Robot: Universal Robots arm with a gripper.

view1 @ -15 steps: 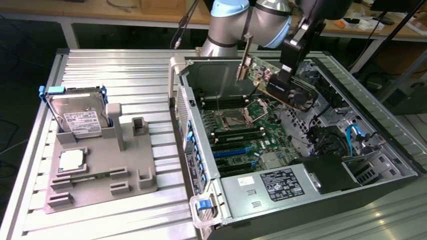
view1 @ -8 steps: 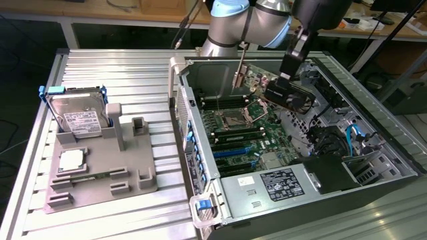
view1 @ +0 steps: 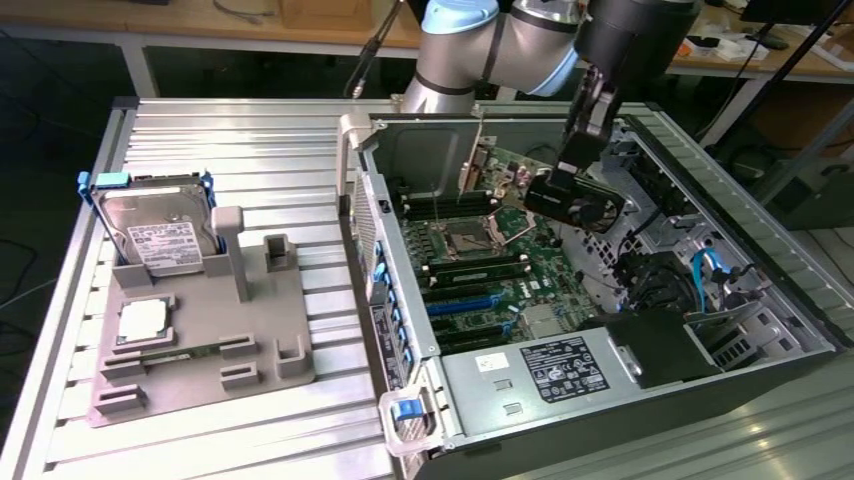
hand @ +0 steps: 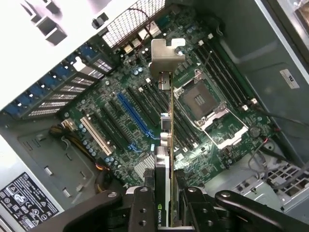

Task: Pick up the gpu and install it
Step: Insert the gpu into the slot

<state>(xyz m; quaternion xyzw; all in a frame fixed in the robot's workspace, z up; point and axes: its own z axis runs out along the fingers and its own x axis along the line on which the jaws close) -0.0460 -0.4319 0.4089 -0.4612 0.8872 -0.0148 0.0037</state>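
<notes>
1. The gripper [view1: 578, 172] is closed narrow on the gpu [view1: 579, 204], with a finger on each flat face.
2. The gpu hangs inside the open computer case [view1: 414, 155], over the motherboard [view1: 534, 260] and near the processor socket [view1: 470, 238].
3. In the wrist view the gpu [hand: 163, 179] stands on edge, and its long axis runs straight out from the gripper [hand: 164, 212].
4. Its silver bracket [hand: 167, 55] is the far end, pointing toward the case's slotted rear wall.
5. A blue slot [hand: 135, 118] lies on the board just beside the card's line.
6. At the exterior view's left, a hard drive [view1: 158, 235] stands in a grey holder [view1: 200, 350].
</notes>
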